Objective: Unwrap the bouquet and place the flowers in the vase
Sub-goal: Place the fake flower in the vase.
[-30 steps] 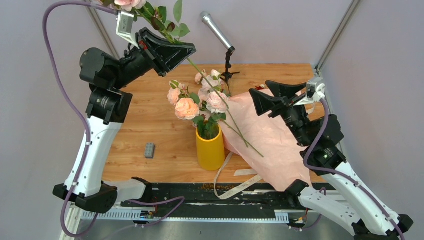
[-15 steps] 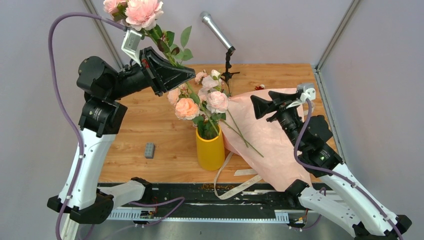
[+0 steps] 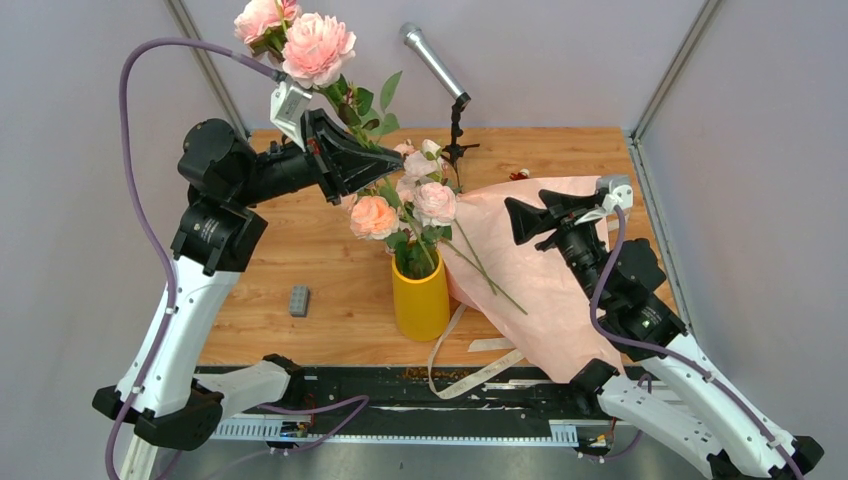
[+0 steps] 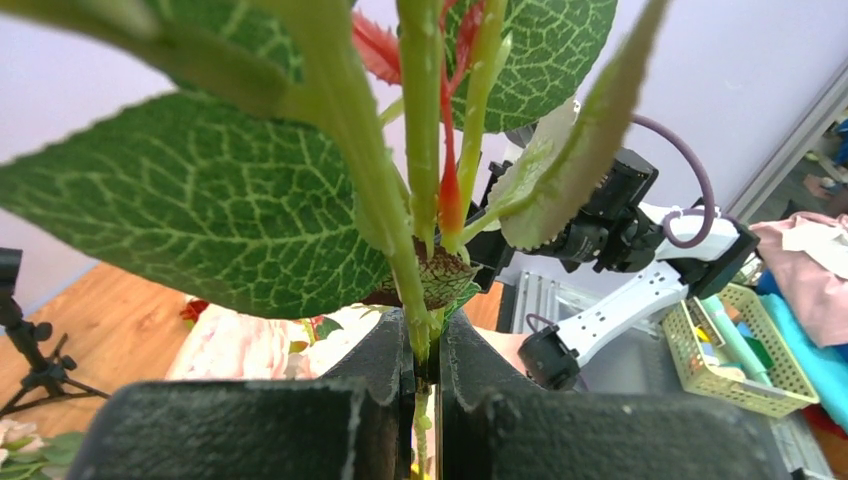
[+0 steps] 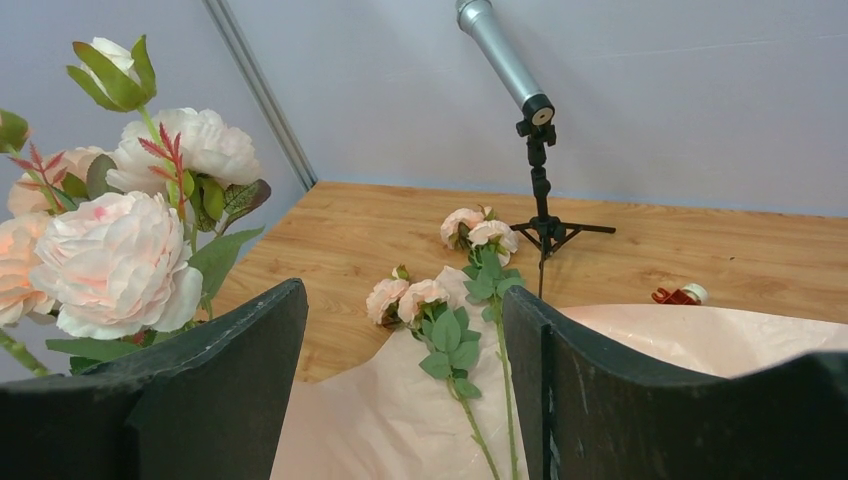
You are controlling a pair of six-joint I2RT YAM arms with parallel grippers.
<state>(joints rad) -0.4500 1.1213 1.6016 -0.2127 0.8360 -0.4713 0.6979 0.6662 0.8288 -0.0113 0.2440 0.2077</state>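
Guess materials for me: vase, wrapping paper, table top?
Vase: smooth, even yellow, no pattern; glazed ceramic or plastic, can't tell which.
Wrapping paper: thin matte pale pink paper, judging by its soft folds.
Table: wood or wood-look laminate, with visible grain lines.

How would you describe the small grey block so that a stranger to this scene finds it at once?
Start at the wooden table and find the tall yellow vase standing near its front edge. On the vase's left, apart from it, the small grey block lies flat on bare wood. It is the only grey, rectangular thing there, with nothing touching it.
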